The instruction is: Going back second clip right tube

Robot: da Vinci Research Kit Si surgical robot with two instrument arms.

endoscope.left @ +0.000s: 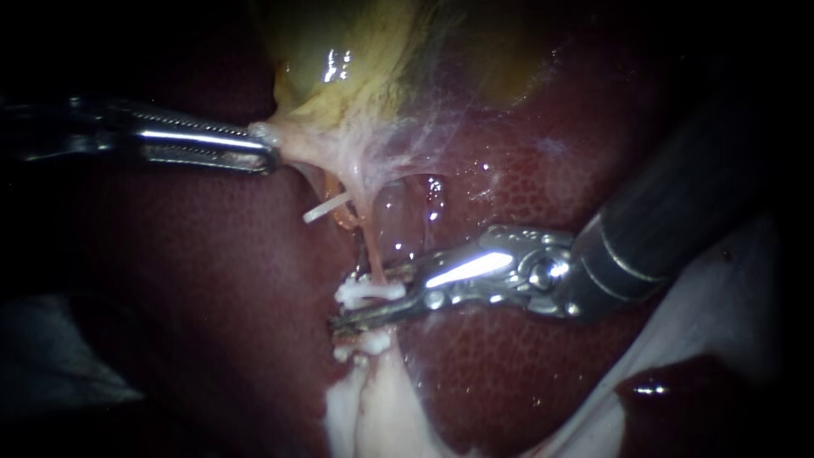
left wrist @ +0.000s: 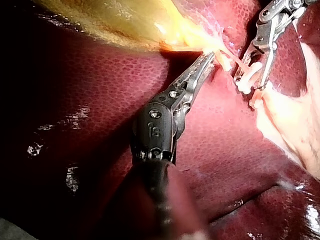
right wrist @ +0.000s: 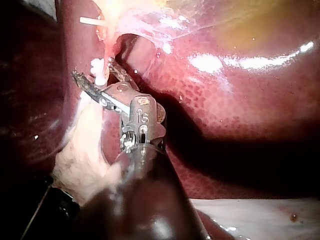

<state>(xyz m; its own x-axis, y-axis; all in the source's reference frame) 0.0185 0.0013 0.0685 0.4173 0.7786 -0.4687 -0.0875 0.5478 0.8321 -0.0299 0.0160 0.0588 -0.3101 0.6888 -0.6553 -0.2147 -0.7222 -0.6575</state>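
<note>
Left instrument: jaws pinch the tissue at the neck of the gallbladder; the strands below it look taut.
Right instrument: jaws spread, one on each side of the right tube. As far as I can tell, nothing is gripped.
Right tube: a thin pink strand from the gallbladder neck down to the pale tissue on the liver.
Upper clip: white, on the right tube, sitting between the spread jaws.
Lower clip: white, same tube, just past the lower jaw.
Third clip: white, on the strand to the left, apart from the jaws.
Handling: I judge the tube soft, wet, slippery and nearly weightless, likely to tear under a sideways pull. The clips look stiff and could slide or pop off if a jaw catches one.
Where to hold: not the tube itself; the left hold at the neck looks enough. The right instrument should back out along its own shaft with jaws wide, clear of both clips.
Risk: a jaw tip catching the upper clip on exit.
</note>
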